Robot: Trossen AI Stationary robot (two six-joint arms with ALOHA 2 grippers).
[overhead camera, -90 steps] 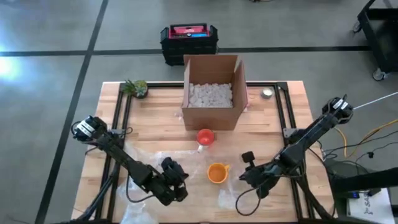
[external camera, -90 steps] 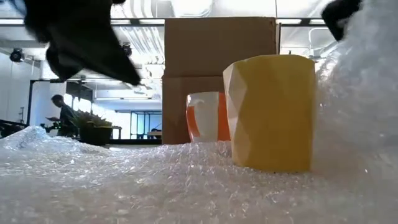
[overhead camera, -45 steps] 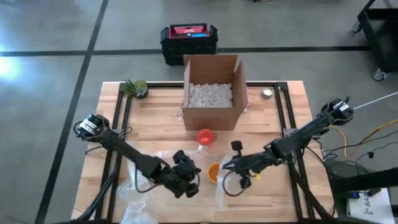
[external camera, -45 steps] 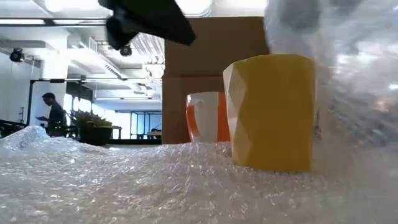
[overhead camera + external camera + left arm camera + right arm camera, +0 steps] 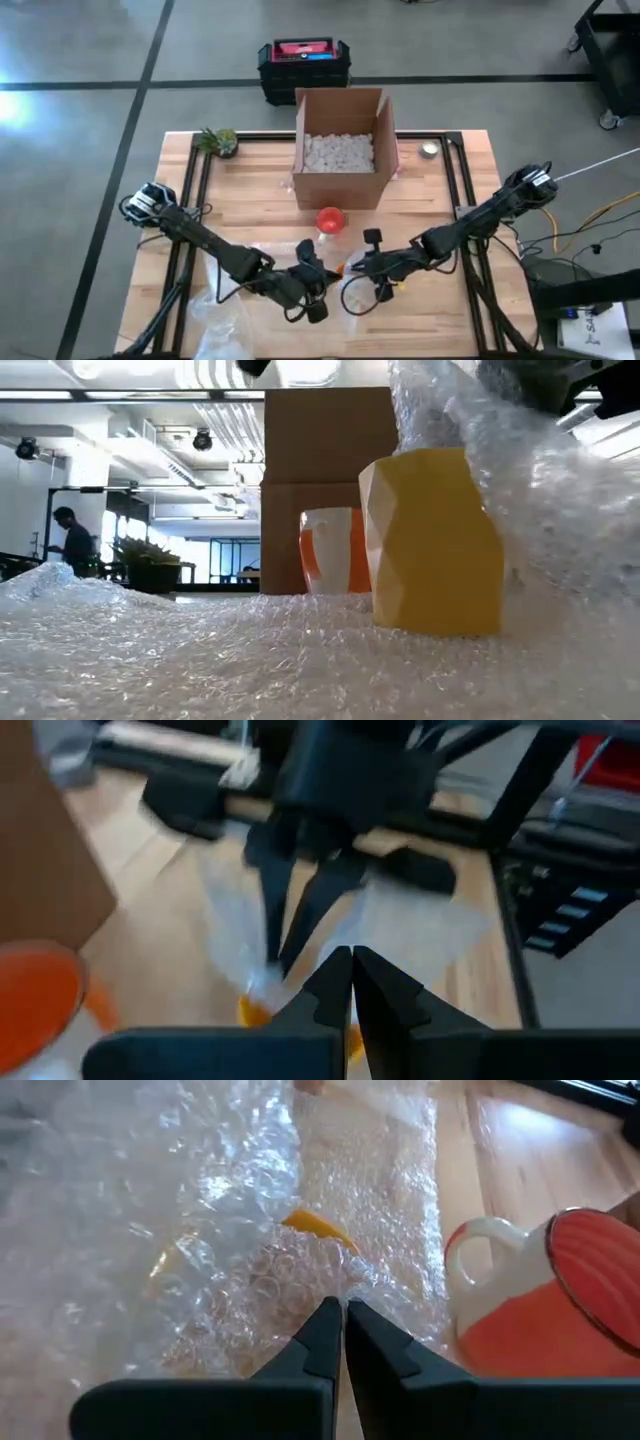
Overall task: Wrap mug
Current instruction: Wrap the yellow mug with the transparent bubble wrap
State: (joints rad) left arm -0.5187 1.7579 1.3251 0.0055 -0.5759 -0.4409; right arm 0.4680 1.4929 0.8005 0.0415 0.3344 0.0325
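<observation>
High view: wooden table (image 5: 440,205) with a cardboard box (image 5: 341,150) at the back centre, white packing bits inside. Bubble wrap (image 5: 225,320) covers the front of the table and fills the low view's foreground (one flap is lifted over the yellow mug there). Yellow mug (image 5: 432,540) stands upright on the wrap, front centre, between the two grippers; from above only a sliver of it shows. Orange-and-white mug (image 5: 329,221) sits just behind it, near the box front. Left gripper (image 5: 312,290) is at the yellow mug's left side, fingers pressed together with nothing between them. Right gripper (image 5: 352,266) is at its right side, fingers pinched on the wrap edge draped over the mug. Small potted plant (image 5: 219,141) at the back left corner.
</observation>
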